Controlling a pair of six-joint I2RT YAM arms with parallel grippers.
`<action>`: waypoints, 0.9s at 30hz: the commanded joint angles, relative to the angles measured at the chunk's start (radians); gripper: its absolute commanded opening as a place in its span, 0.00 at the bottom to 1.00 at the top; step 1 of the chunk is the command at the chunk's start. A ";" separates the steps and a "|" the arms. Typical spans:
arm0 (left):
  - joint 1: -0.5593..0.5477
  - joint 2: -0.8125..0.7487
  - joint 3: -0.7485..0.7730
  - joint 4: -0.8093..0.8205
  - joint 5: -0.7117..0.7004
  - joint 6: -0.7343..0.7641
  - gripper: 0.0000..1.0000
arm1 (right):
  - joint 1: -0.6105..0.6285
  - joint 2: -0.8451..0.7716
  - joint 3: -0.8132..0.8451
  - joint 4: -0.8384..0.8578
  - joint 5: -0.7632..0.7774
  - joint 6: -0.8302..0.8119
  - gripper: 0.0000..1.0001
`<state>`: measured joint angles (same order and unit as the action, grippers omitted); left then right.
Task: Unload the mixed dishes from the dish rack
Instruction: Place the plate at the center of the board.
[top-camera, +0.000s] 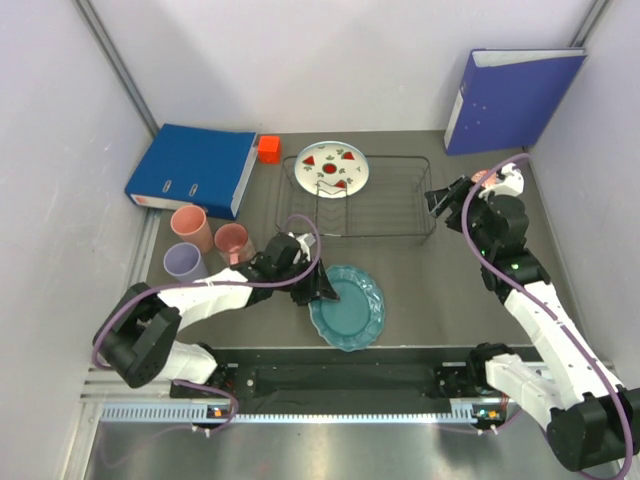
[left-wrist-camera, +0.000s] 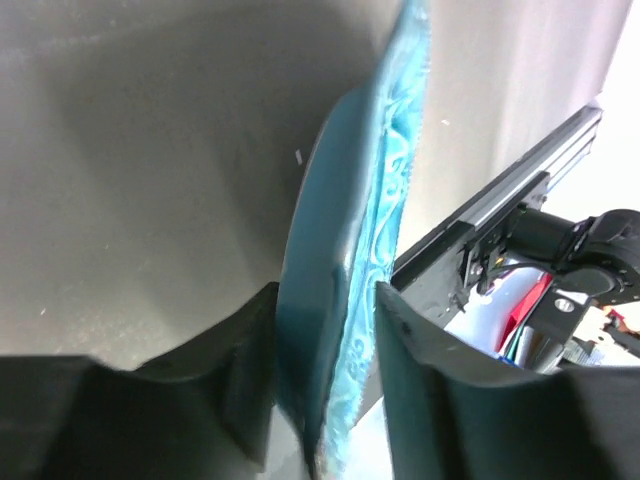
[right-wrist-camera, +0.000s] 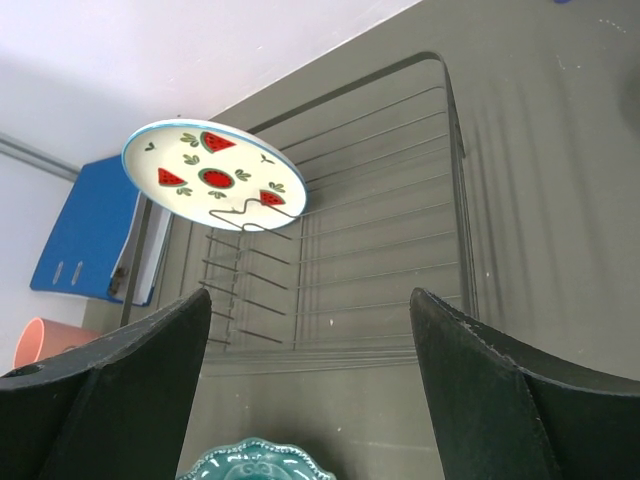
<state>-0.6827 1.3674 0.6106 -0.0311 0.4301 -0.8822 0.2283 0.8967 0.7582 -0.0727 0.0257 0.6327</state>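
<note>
The left jaws straddle the left rim of the teal scalloped plate (left-wrist-camera: 340, 250), one side under it and one over. Whether they pinch it or have slackened, I cannot tell from here. The right jaws stand wide with nothing between them, just off the right end of the dish rack (top-camera: 385, 205) and facing along it.

The rack worries me most. It is thin dark wire and looks light. The one dish I can see in it, the white plate with red watermelon marks (top-camera: 332, 168), leans in the tines at the far left end, away from the right arm. If the jaws reach across, they could snag a wire and drag the whole rack over the worktop (top-camera: 420, 280), plate and all.

Next is the teal plate, which is tilted, its left rim up off the worktop, near the front edge, between the two arm bases. If the left jaws pull away while nipping the rim, the plate could tip further or skid toward the front rail.

The watermelon plate looks glossy and sits tilted. A pinch on its thin rim might slip and drop it onto the wires.

Smallest are the cups on the left. The nearer salmon-pink cup (top-camera: 233, 243) and the lavender plastic cup (top-camera: 184, 262) sit just beside the left arm (top-camera: 215, 290), so a careless swing of it would knock them over.
</note>
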 joint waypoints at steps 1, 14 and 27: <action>-0.001 -0.024 0.072 -0.075 -0.001 0.041 0.53 | 0.019 -0.027 -0.007 0.042 -0.007 0.005 0.80; -0.002 0.001 0.205 -0.432 -0.165 0.178 0.57 | 0.019 -0.027 -0.014 0.047 -0.013 0.004 0.81; 0.000 0.019 0.198 -0.546 -0.261 0.226 0.54 | 0.019 -0.027 -0.051 0.062 -0.020 0.009 0.82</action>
<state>-0.6827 1.4033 0.7914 -0.5552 0.1932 -0.6769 0.2337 0.8902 0.7128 -0.0494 0.0132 0.6376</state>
